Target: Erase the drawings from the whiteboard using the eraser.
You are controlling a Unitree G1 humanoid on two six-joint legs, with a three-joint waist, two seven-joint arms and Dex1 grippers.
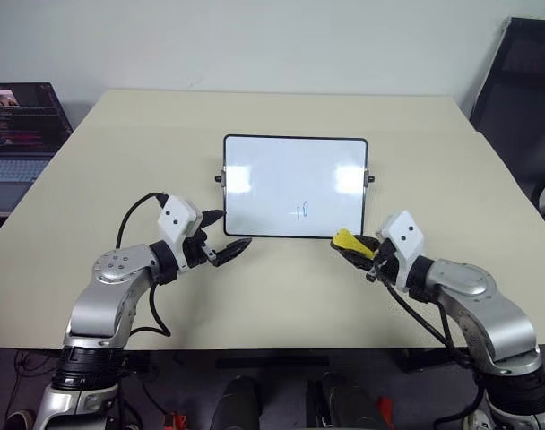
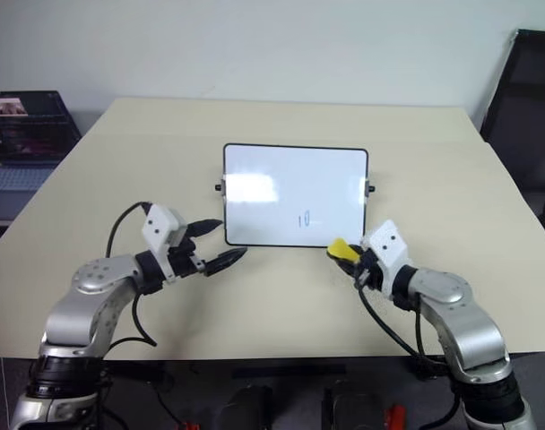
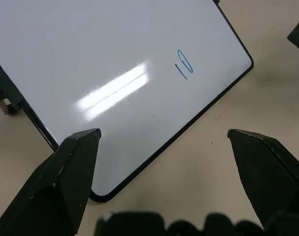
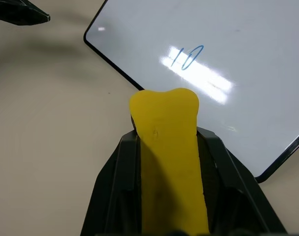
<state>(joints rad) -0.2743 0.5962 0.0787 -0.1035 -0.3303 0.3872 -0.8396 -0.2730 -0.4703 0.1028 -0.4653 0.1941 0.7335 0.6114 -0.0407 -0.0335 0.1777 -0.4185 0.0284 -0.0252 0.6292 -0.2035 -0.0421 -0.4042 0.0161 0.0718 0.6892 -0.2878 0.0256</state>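
Head views: the whiteboard [image 1: 295,186] stood upright mid-table [image 1: 255,296], glossy white w/ thin black rounded frame and small knobs on the short sides. One blue mark [image 1: 300,210] was left of the drawings, at approx 6 o'clock on the board near its bottom edge; the rest of the surface looked clean, so the job seemed mostly done. The right gripper [image 1: 355,247] sat at 5 o'clock off the board, just beside its bottom corner, clamped on the yellow eraser [image 1: 349,240]. The left gripper [image 1: 220,235] was at 7 o'clock by the other bottom corner, spread wide w/ nothing in it, probably parked there to steady the board if needed. A laptop [image 1: 17,134] stood at the table's far left.

Left wrist view: two black pointed fingers [image 3: 66,172] stood well apart, board corner betw. them, not touching. Mark read like "10", thin marker line on a shiny surface.

Right wrist view: eraser looked like soft foam, rounded notched tip, squeezed betw. black jaws, tip aimed at the mark; seemingly held end-out so its face can rub.
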